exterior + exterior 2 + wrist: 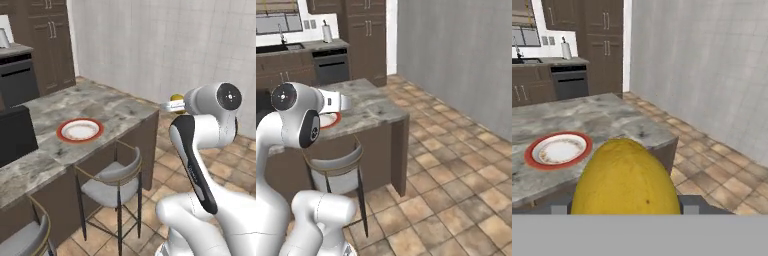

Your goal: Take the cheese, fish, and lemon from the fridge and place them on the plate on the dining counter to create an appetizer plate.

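The lemon [626,180] is on its way to the plate [558,150], so the step in hand looks like the carry from fridge to dining counter [587,120], with the set-down not yet done. The gripper [625,207] sits partly open, its jaws closed on the lemon's sides; in the hand view the yellow fruit bulges up right in front of the camera between the two grey pads, and in the left base view a sliver of it [176,97] peeks out past the wrist. Seen from the gripper, the plate lies ahead and off to the left, lower down, resting on the stone top well back from the near corner; it appears bare, with no cheese or fish on it. The gripper hangs short of the counter's edge, over the tiled floor [712,170]. The next move, as I judge it, calls for reaching forward and left until the lemon is above the plate's white centre, lowering close, then letting go gently, since a round fruit may roll off.
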You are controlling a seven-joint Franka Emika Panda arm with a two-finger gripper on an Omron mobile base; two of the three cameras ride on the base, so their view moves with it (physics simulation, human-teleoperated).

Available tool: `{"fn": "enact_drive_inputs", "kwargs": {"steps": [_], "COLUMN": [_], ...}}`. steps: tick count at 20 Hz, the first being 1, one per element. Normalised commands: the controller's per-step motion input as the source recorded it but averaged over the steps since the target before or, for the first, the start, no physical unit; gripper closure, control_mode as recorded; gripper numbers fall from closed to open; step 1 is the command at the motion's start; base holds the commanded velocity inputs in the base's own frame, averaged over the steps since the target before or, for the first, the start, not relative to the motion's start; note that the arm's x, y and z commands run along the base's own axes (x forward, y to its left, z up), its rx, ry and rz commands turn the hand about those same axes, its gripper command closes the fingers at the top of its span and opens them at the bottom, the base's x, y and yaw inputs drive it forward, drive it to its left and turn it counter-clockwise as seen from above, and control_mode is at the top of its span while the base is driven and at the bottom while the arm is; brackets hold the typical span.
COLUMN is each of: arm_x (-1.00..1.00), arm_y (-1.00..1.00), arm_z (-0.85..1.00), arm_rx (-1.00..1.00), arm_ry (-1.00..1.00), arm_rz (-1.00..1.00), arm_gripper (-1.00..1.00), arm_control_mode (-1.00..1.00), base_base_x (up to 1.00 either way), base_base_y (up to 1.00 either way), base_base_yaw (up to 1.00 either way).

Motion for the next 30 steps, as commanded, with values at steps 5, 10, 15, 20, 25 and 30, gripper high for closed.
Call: {"fn": "enact_drive_inputs", "kwargs": {"steps": [5,10,15,20,25,30], "arm_x": [0.0,0.0,0.0,0.0,0.0,0.0], "arm_y": [0.0,0.0,0.0,0.0,0.0,0.0], "arm_z": [0.0,0.0,0.0,0.0,0.0,0.0], "arm_rx": [0.0,0.0,0.0,0.0,0.0,0.0], "arm_ry": [0.0,0.0,0.0,0.0,0.0,0.0], "arm_rz": [0.0,0.0,0.0,0.0,0.0,0.0], "arm_gripper": [1.0,1.0,1.0,1.0,1.0,1.0], "arm_control_mode": [1.0,1.0,1.0,1.0,1.0,1.0], "base_base_x": [0.89,0.92,0.9,0.8,0.63,0.39], "base_base_y": [-0.12,-0.15,-0.24,-0.34,-0.32,-0.09], "base_base_yaw": [0.57,0.58,0.6,0.62,0.55,0.25]}}
